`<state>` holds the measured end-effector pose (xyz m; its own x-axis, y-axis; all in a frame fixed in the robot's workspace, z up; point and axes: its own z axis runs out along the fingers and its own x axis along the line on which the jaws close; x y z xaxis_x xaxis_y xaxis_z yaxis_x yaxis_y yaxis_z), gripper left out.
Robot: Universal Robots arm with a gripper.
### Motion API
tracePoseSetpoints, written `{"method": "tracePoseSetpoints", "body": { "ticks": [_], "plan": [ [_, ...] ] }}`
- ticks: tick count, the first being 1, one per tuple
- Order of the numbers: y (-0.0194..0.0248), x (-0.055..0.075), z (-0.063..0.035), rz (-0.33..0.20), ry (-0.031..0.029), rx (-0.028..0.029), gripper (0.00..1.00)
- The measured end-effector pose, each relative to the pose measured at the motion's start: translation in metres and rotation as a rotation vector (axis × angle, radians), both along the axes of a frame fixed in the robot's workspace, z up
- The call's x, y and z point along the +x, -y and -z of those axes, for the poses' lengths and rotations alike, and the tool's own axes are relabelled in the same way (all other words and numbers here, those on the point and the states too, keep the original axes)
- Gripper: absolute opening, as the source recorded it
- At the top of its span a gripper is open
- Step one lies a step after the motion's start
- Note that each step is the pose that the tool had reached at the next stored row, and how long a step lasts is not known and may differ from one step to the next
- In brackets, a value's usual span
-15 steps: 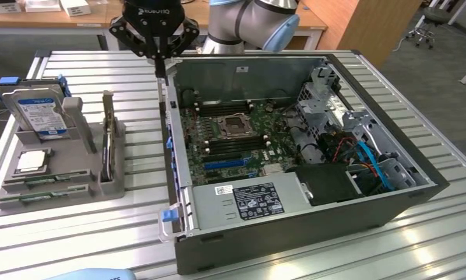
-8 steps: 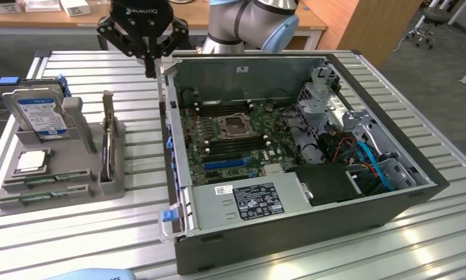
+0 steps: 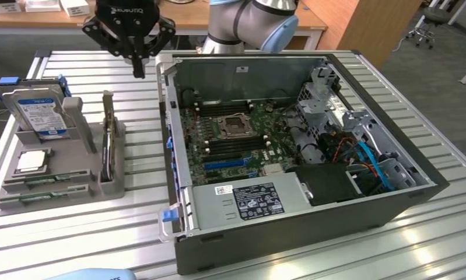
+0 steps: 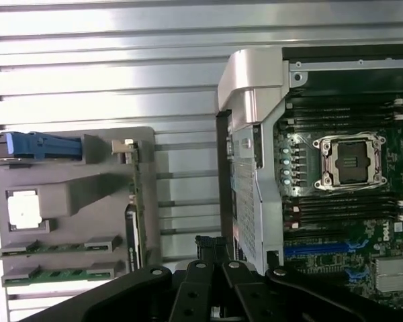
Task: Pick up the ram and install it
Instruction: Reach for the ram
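Note:
Two ram sticks, thin and green, lie flat in the front slots of a grey holder tray (image 3: 79, 153): one ram stick (image 3: 48, 179) (image 4: 60, 247) and a second (image 3: 39, 198) (image 4: 62, 274) beside it. My gripper (image 3: 139, 72) (image 4: 213, 245) hangs shut and empty above the slatted table. It is at the far side, over the gap between the tray and the open computer case (image 3: 295, 233). The ram sticks lie well away from it, toward the near end of the tray. Inside the case the motherboard's long memory slots (image 3: 221, 107) (image 4: 342, 111) flank the empty processor socket (image 3: 234, 125) (image 4: 349, 159).
On the tray stand a hard drive with a blue label (image 3: 39, 114), a square silver processor (image 3: 32, 160) (image 4: 23, 208) and an upright card on edge (image 3: 108, 137) (image 4: 136, 215). The case's raised wall (image 3: 169, 116) stands next to the tray. A wooden desk runs behind.

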<state>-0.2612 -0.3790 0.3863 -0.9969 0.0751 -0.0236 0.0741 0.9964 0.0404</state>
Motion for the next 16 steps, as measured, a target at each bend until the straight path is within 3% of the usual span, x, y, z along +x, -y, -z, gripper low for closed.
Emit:
{"method": "tracePoseSetpoints", "body": {
  "ticks": [16],
  "plan": [
    [-0.0064,-0.041,0.0022,0.000,0.0000,0.0000,0.10]
  ]
}}
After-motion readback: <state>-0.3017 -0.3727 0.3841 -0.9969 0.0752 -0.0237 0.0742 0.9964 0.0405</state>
